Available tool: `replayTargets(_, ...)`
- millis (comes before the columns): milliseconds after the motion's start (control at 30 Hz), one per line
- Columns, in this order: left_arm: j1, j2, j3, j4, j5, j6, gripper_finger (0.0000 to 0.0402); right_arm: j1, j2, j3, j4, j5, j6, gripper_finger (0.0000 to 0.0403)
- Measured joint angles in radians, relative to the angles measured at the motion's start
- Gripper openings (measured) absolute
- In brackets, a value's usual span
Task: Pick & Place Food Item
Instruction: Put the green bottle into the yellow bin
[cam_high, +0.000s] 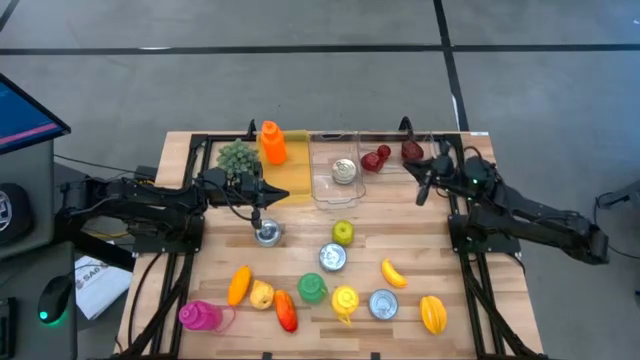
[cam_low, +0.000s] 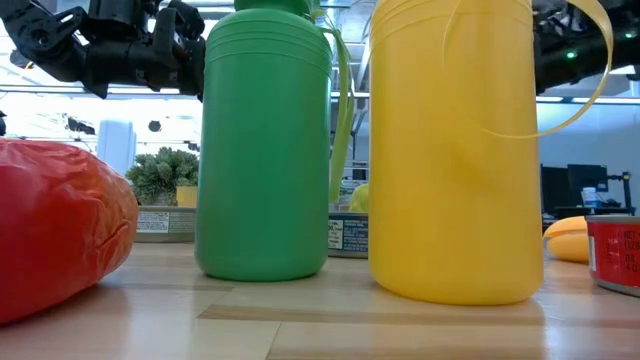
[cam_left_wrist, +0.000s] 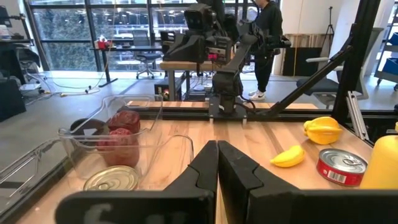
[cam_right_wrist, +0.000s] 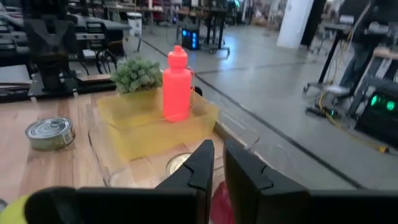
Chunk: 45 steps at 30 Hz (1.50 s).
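Low view is mostly blocked. A green plastic bottle and a yellow plastic bottle, both ribbed at the top, fill it, tops cut off. A red, glossy, wrinkled lump is cut off at one edge and I can't tell what it is. A red-label tin is half out of frame at the other edge.

My left pincer has its fingers pressed together with nothing in them. It's raised above the boards just beside the yellow tub. My right pincer is all but together, just a thin slit, nothing visible between the fingers. It hangs over the far right side near a clear tub.

Food is split. Two dark red bumpy fruits lie in one clear tub, a flat silver can in another. A banana and a yellow pepper lie loose on the table. The table is pale wood planks with a black frame.

The yellow tub is see-through plastic. An orange squeeze bottle stands upright in it, and a green leafy clump sits at its far end.

Beyond the table there's grey floor, big windows, desks and chairs. A person stands there, cut off at the top.
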Motion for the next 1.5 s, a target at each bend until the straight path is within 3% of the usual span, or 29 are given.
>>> replayTargets(600, -0.016, 0.0, 0.0, -0.001, -0.001, -0.001, 0.0001, 0.0, -0.337, -0.16, -0.029, 0.0, 0.033, 0.0033)
replayTargets(1233, -0.131, 0.0, 0.0, -0.002, 0.0, 0.047, 0.0002, 0.0, -0.349, -0.16, -0.106, 0.0, 0.0, 0.0033)
replayTargets(1500, -0.174, 0.006, 0.001, -0.001, 0.0, 0.052, 0.0051, 0.0, -0.349, -0.16, -0.106, 0.0, 0.0, 0.0033)
